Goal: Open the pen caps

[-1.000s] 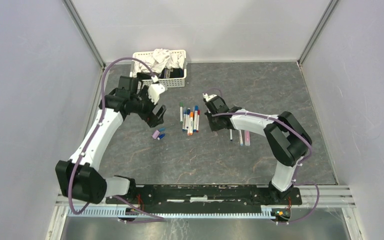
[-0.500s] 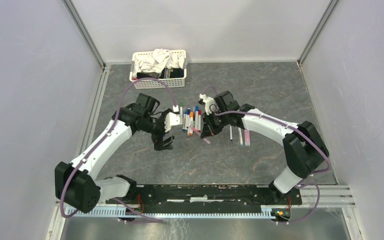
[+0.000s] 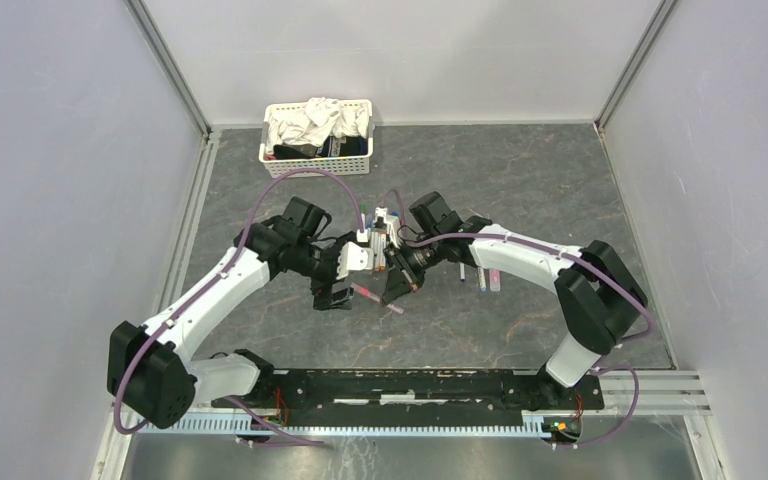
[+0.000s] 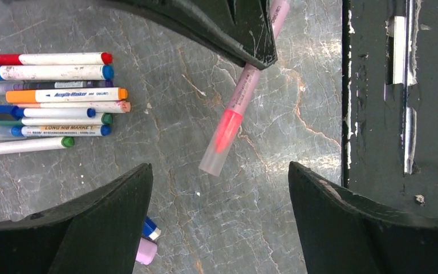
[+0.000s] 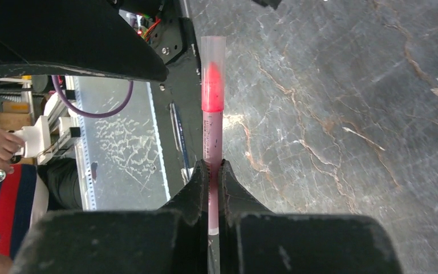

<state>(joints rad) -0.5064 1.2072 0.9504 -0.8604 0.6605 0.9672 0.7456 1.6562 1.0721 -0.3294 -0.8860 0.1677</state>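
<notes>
While the right gripper [image 5: 211, 168] pinches the pink pen [image 4: 245, 94] tight by its barrel and holds it out over the table, the pen's see-through cap [image 4: 219, 142] is on. The cap points in between the wide-spread jaws of the left gripper [image 4: 219, 171], which grips nothing. I'd say this pen is lined up for uncapping, the pull itself not yet made.

Two loose caps, a blue cap [image 4: 151, 230] and a lilac cap [image 4: 144, 251], lie on the table by the left gripper's finger, so some opening looks finished. The row of pens [image 4: 51, 103] lies side by side off to one side. Most look capped to me, so the bulk of the work seems left.

On the orange pen [image 4: 63, 95] I read "Acrylic Marker" and "deli". A blue-ended pen [image 4: 57, 130] says "LONG NIB MARKER". The print on the pink barrel is too small to read.
</notes>
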